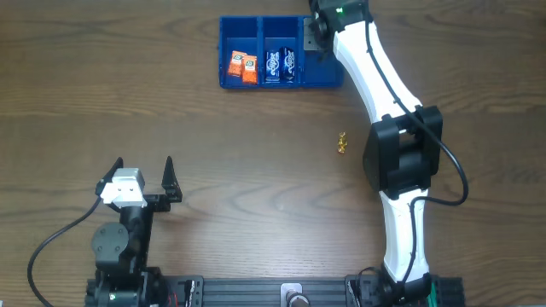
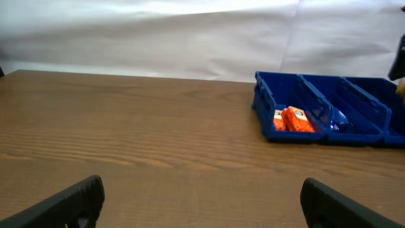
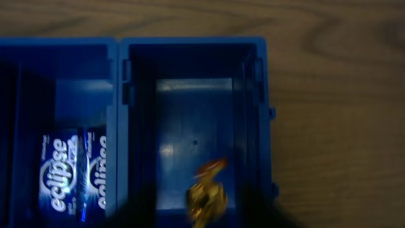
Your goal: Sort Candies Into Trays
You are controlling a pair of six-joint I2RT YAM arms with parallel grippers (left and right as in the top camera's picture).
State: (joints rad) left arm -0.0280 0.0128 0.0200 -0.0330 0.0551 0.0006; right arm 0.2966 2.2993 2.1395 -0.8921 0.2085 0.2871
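Observation:
A blue tray (image 1: 281,78) with three compartments stands at the back of the table. Its left compartment holds two orange candies (image 1: 241,66), the middle one two dark blue packs (image 1: 282,64). My right gripper (image 1: 314,36) hangs over the right compartment (image 3: 193,120), letting go of a gold-wrapped candy (image 3: 206,193) just above the compartment's floor. Another gold candy (image 1: 342,142) lies on the wood in front of the tray. My left gripper (image 1: 143,167) stays open near the front left with nothing between its fingers; its wrist view shows the tray (image 2: 269,120) and orange candies (image 2: 292,119) far off.
The table is bare brown wood (image 1: 128,94) between the left arm and the tray. The right arm's white links (image 1: 380,77) stretch from the front right to the tray. A white backdrop (image 2: 158,38) stands behind the table's far edge.

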